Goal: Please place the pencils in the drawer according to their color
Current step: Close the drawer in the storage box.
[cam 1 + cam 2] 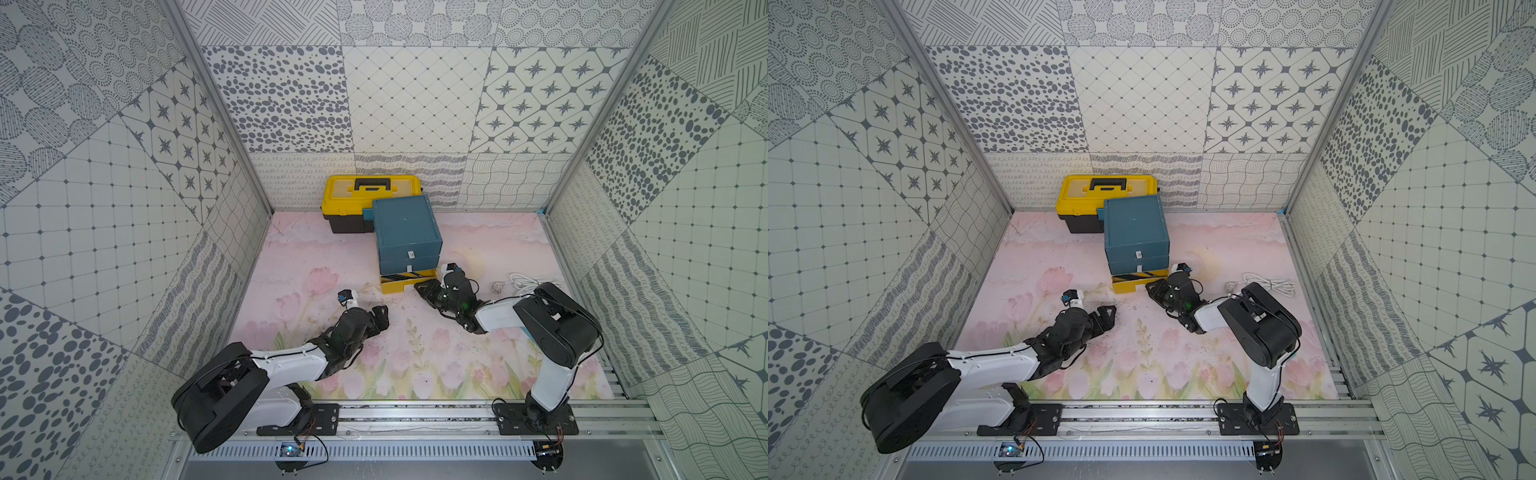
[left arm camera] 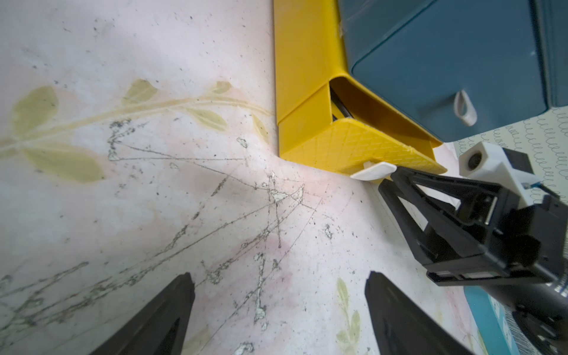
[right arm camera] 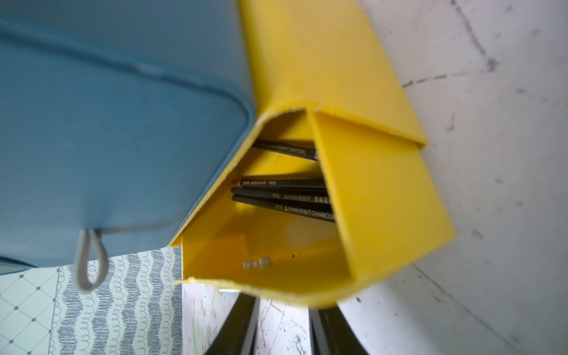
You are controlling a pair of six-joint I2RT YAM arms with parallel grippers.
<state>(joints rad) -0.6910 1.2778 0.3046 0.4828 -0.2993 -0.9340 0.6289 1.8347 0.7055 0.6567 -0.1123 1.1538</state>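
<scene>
The teal drawer point(image 1: 405, 232) point(image 1: 1136, 230) cabinet stands at the back of the mat. Its lowest, yellow tray point(image 1: 397, 286) point(image 1: 1127, 286) point(image 2: 310, 135) point(image 3: 384, 190) is pulled out. Several black pencils point(image 3: 282, 196) point(image 1: 401, 276) point(image 1: 1136, 276) lie inside it. No pencil lies on the mat. My right gripper point(image 1: 417, 286) point(image 1: 1148, 286) point(image 2: 388, 179) point(image 3: 284, 302) is at the tray's front, its narrow jaws opening at the white tab point(image 2: 373, 172). Its tips are hidden in the right wrist view. My left gripper point(image 1: 384, 319) point(image 1: 1111, 318) point(image 2: 279, 276) hovers open and empty left of the tray.
A yellow toolbox point(image 1: 372, 199) point(image 1: 1106, 195) with a black handle sits behind the cabinet, touching it. A white cable point(image 1: 528, 282) point(image 1: 1266, 284) lies coiled on the mat at the right. Patterned walls close in three sides.
</scene>
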